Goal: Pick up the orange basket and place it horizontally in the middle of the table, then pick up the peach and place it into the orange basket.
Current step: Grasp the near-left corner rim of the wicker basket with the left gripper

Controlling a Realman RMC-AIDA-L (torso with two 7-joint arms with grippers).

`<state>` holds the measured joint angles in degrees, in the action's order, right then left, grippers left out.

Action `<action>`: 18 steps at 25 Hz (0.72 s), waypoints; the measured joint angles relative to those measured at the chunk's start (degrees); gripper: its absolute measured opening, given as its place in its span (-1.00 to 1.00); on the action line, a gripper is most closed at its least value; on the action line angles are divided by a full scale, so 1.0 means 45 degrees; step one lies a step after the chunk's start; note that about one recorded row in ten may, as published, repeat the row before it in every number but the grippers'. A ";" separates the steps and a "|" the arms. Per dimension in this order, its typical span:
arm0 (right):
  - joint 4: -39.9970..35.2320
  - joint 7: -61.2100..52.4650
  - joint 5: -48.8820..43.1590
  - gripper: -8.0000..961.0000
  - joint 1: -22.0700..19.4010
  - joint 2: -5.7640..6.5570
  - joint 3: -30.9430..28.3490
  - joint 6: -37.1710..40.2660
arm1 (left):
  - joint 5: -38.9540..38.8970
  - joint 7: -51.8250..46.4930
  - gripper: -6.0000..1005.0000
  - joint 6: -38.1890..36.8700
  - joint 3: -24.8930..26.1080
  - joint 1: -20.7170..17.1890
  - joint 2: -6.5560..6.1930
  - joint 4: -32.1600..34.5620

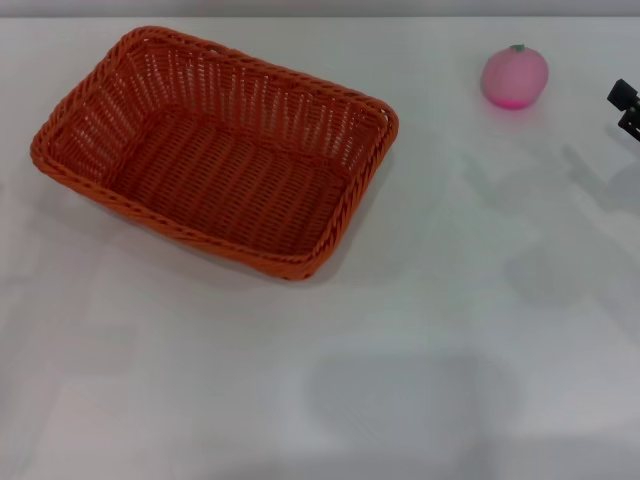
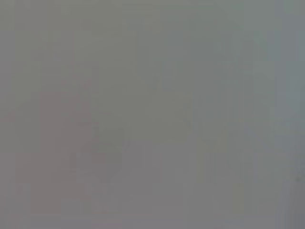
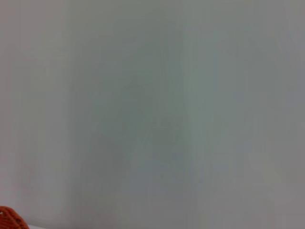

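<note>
The orange basket (image 1: 230, 175) rests empty on the white table (image 1: 450, 330), left of centre in the head view, skewed so that its long side runs diagonally. The pink peach (image 1: 514, 77) lies at the far right of the table, well apart from the basket. A black part of my right gripper (image 1: 627, 108) pokes in at the right edge, just right of the peach and not touching it. A sliver of the basket's rim (image 3: 9, 220) shows in one corner of the right wrist view. My left gripper is out of view.
Bare white tabletop stretches in front of the basket and between basket and peach. The left wrist view shows only a plain grey surface.
</note>
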<state>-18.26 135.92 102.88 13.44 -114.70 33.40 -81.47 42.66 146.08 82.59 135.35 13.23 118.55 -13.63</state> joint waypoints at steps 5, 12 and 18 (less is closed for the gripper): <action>0.0077 0.0020 0.0009 0.56 0.0007 0.0000 0.0000 -0.0001 | 0.0108 -0.0167 0.35 -0.0014 0.0001 0.0000 0.0001 -0.0035; 0.0083 0.0028 0.0010 0.56 0.0022 0.0000 0.0000 -0.0041 | 0.0131 -0.0394 0.35 -0.0019 0.0000 -0.0004 0.0002 -0.0055; 0.0094 0.0048 0.0006 0.56 -0.0010 0.0001 -0.0001 -0.0041 | 0.2026 -0.3634 0.35 -0.1121 0.0012 -0.0537 -0.0031 -0.2730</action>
<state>-17.84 136.14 102.91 13.39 -114.69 33.40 -81.65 51.77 129.73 77.55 135.40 10.81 118.41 -25.92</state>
